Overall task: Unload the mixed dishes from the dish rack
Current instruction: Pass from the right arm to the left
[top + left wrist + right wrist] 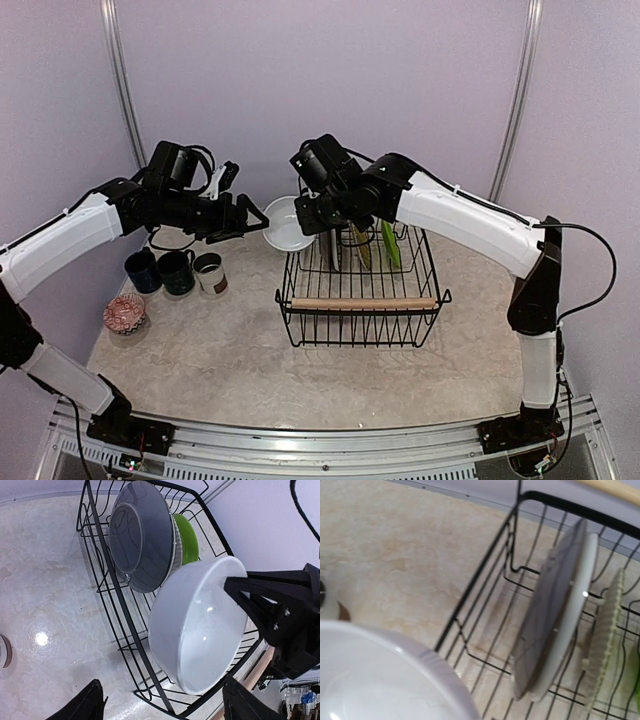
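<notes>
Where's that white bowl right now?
In the overhead view the white bowl hangs in the right gripper just off the far-left corner of the dish rack, facing the open left gripper.

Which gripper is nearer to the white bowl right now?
Right. The right gripper is clamped on the white bowl's rim, by the dish rack's far left corner. The left gripper sits just left of the bowl, fingers open toward it.
</notes>
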`<move>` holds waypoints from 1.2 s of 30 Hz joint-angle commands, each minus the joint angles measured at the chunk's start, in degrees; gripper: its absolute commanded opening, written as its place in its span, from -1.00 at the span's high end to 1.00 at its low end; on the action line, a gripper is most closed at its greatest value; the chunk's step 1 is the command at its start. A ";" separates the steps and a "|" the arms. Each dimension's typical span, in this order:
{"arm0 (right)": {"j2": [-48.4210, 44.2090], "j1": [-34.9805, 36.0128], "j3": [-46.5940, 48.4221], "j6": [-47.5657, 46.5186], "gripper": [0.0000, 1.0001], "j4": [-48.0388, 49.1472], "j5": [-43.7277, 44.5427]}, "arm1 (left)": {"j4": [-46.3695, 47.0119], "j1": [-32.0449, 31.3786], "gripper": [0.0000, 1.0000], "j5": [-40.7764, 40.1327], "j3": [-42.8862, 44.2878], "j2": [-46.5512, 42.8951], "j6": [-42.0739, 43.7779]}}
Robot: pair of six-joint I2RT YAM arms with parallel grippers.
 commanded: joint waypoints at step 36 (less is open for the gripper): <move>8.39 5.42 10.21 -0.68 1.00 3.63 4.16 | -12.51 -7.34 0.93 -28.28 6.87 8.67 2.64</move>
